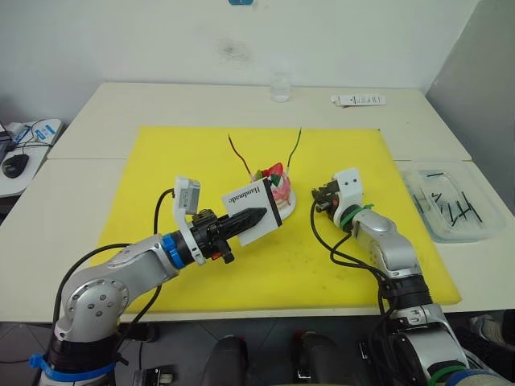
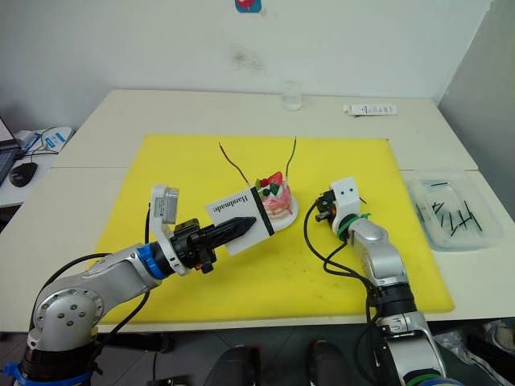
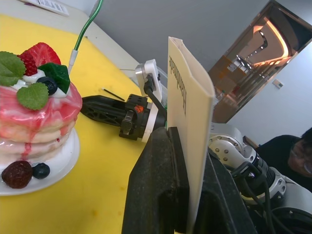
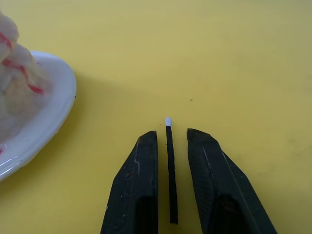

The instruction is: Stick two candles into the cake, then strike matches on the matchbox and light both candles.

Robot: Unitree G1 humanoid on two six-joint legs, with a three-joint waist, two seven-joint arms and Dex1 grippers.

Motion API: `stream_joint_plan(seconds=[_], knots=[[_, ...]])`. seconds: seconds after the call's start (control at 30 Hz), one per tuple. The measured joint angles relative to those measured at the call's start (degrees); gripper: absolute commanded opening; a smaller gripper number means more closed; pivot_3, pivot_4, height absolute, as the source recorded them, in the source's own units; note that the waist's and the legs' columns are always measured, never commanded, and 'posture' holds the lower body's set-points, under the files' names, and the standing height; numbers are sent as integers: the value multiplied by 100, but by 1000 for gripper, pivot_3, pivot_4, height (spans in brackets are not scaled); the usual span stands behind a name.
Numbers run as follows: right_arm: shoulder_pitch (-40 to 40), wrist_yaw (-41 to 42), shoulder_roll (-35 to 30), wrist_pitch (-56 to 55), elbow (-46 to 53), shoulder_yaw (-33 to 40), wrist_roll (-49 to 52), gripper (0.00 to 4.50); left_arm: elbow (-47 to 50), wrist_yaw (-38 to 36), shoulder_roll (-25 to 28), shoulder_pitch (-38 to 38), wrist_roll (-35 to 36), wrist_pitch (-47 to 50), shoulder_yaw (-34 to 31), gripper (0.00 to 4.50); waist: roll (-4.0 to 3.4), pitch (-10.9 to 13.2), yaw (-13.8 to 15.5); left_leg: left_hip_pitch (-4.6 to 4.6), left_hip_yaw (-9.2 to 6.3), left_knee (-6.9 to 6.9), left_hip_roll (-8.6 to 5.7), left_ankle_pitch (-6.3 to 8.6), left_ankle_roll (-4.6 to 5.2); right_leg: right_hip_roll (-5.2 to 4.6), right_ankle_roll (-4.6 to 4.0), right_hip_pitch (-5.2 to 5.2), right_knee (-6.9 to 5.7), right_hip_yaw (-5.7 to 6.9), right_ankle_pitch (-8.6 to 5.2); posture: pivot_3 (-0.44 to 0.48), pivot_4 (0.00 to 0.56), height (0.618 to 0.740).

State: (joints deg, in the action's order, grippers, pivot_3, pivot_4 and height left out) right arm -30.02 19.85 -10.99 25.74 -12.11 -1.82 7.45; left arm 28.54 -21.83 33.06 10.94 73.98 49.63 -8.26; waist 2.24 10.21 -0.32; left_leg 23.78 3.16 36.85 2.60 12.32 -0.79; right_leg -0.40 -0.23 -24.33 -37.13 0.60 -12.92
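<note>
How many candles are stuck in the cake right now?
2. The dark red candle leans over the cake's left side; the green candle rises from its right side.

Matchbox (image 1: 252, 211) left of cake (image 1: 277, 186) (candles (image 1: 239, 154) in it); tray (image 1: 447, 203) far right.

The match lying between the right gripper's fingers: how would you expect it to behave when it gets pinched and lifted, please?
The match looks thin and straight, so probably light and stiff, yet easily snapped. Lying flat on the yellow mat, it may roll or slip as the right gripper closes on it.
</note>
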Motion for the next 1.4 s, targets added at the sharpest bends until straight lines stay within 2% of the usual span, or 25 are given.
stream_joint_plan(seconds=[0.13, 0.23, 0.27, 0.63, 0.77, 1.0, 1.13, 1.27, 1.4], knots=[[-21, -4, 4, -10, -45, -2, -20, 986, 11, -12, 76, -44, -1, 5, -1, 0, 0, -1, -3, -3, 0, 0, 0, 0, 0, 0, -1, 3, 0, -1, 0, 0, 150, 740], [-35, 12, 11, -21, -79, -3, -43, 413, 10, -13, 87, -58, -8, 5, -1, 0, 0, -2, -3, -4, -1, 2, 0, 0, 0, 0, -1, 5, -1, 0, 1, 0, 150, 740], [-37, 18, 14, -30, -89, -4, -44, 62, 10, -12, 87, -51, -9, 5, -1, 0, 0, -2, -3, -4, 0, 2, 0, 0, 0, 0, -2, 5, -1, 0, 1, 0, 150, 740], [-32, 167, -108, -78, -110, 7, -13, 20, 11, 0, 40, -81, -19, 0, 0, 0, 0, -3, -2, -4, -1, 3, 0, 0, 0, 0, -3, 6, 0, 0, 2, 0, 150, 740], [136, 655, -588, 303, 473, 1, 154, 20, -37, -4, 30, -56, 20, 17, 1, 0, -3, -1, 31, 5, 1, 3, -6, 0, 0, -4, -2, 2, 7, 1, 3, 0, 150, 740], [108, 2677, -2292, 1554, 2433, 67, 1523, 20, -642, -286, 256, 302, 372, 424, -18, 0, -8, 2, 19, 1, -7, 0, 7, 0, 0, 10, -4, 0, 5, 6, 1, 0, 150, 740], [-127, 3438, -3094, 1921, 2848, 47, 1939, 20, -1057, -495, 489, 556, 453, 820, 0, 0, -14, 6, 11, 0, -9, 0, 7, 0, 0, 16, -6, -3, 2, 6, 0, 0, 150, 740], [-541, 3688, -3277, 2140, 3034, 38, 2221, 20, -1360, -638, 523, 835, 455, 1072, 15, 0, -13, 6, 8, 3, -12, 1, 8, 0, 0, 18, -6, -3, 4, 7, 0, 0, 150, 740], [-788, 3762, -3283, 2164, 3227, -167, 2292, 20, -1597, -619, 303, 1186, 469, 1178, 16, 0, -13, 6, 18, 9, -9, 1, 5, 0, 0, 12, -5, -3, 11, 4, 0, 0, 150, 740]])
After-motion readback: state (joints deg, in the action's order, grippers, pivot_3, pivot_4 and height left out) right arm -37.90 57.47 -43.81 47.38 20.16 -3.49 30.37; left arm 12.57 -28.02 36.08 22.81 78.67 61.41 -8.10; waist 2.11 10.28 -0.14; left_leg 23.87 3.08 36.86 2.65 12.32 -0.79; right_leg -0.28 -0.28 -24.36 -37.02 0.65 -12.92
